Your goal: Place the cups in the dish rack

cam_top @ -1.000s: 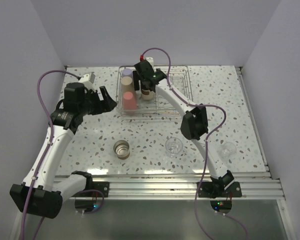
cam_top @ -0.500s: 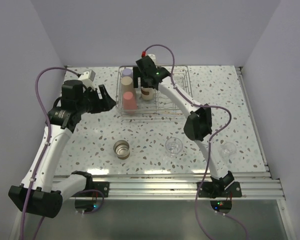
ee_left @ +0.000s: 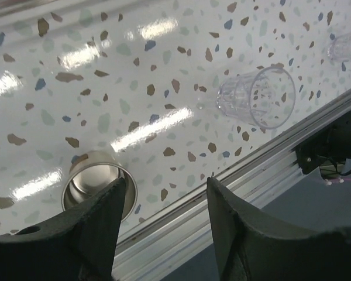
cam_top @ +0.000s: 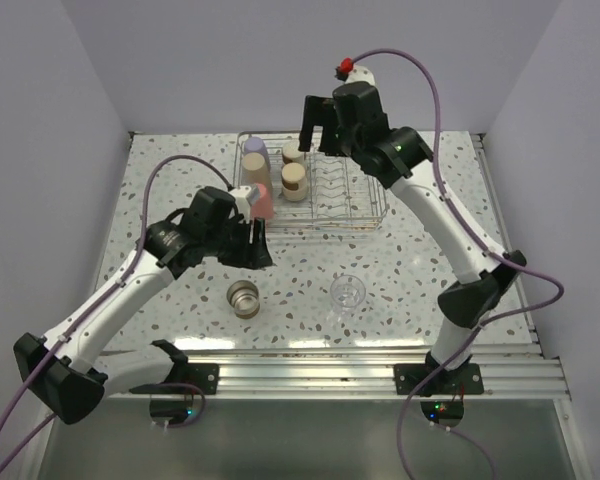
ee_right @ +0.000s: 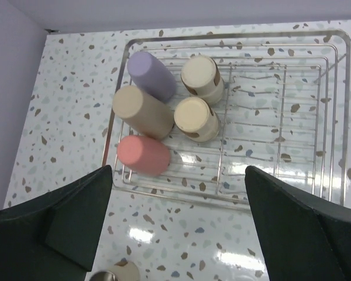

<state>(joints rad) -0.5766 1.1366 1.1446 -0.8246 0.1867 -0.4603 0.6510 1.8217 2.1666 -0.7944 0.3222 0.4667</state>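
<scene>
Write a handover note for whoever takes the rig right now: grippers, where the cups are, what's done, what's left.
Left gripper: open, empty, over the table beside the metal cup.
Right gripper: open, empty, high above the dish rack.
Done: five cups in the rack's left part, bottoms up: lavender cup, tan cup, red cup, rear cream-bottomed cup, front cream-bottomed cup.
Left to load: the metal cup, mouth up, and the clear cup, both on the table. Another clear piece shows at the left wrist view's edge, too cropped to identify.
</scene>
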